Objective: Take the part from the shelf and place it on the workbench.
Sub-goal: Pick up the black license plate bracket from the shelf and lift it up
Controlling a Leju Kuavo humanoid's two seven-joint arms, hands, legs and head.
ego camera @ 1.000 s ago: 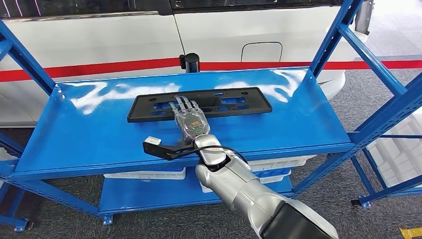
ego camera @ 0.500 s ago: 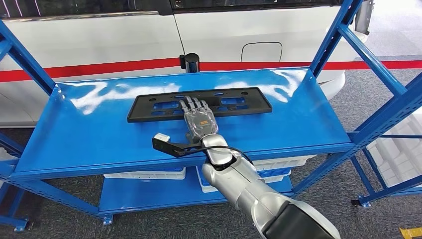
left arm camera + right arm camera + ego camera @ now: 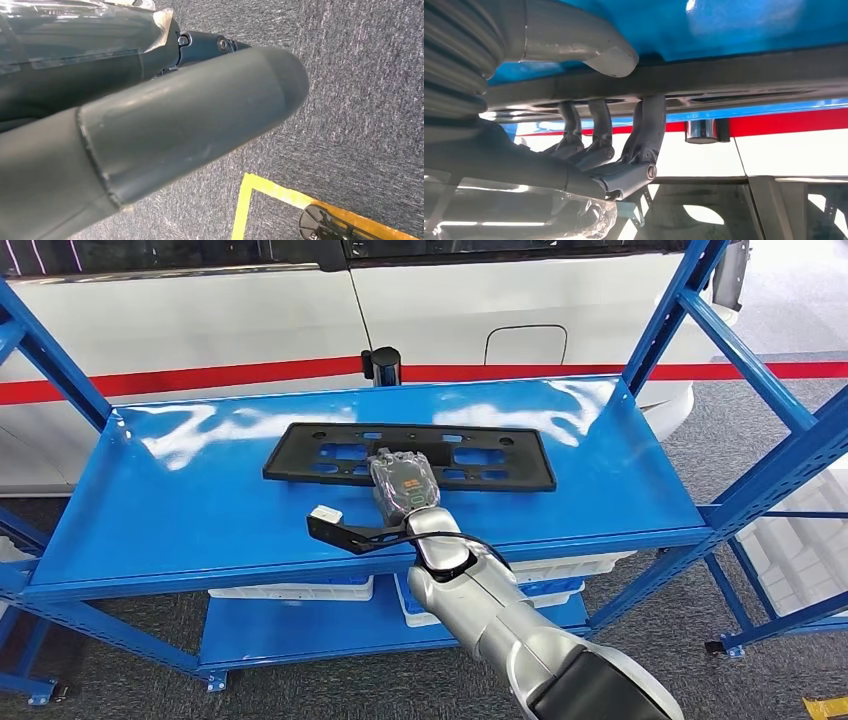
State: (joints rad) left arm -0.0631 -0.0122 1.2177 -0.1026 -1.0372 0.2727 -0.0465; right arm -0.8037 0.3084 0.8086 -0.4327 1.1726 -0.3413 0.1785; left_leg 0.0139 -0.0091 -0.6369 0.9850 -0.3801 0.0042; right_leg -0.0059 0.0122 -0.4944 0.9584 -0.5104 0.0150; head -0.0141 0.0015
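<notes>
**Right hand has the part by its near edge, long axis running sideways**

So the black part [image 3: 408, 455] is on the blue shelf [image 3: 180, 500], lying with its long side left-to-right across the robot's view. The right hand [image 3: 402, 483] sits at the middle of the near long edge, and the right wrist view shows its fingers [image 3: 648, 135] hooked over the part with the thumb [image 3: 589, 47] on the opposite face, so it's clamped on. Looks slightly tilted, maybe just coming off the shelf. Left hand [image 3: 150, 130] hangs over the floor, can't tell if it's curled or spread. Gripped mid-length, it should balance okay, I'd guess
</notes>
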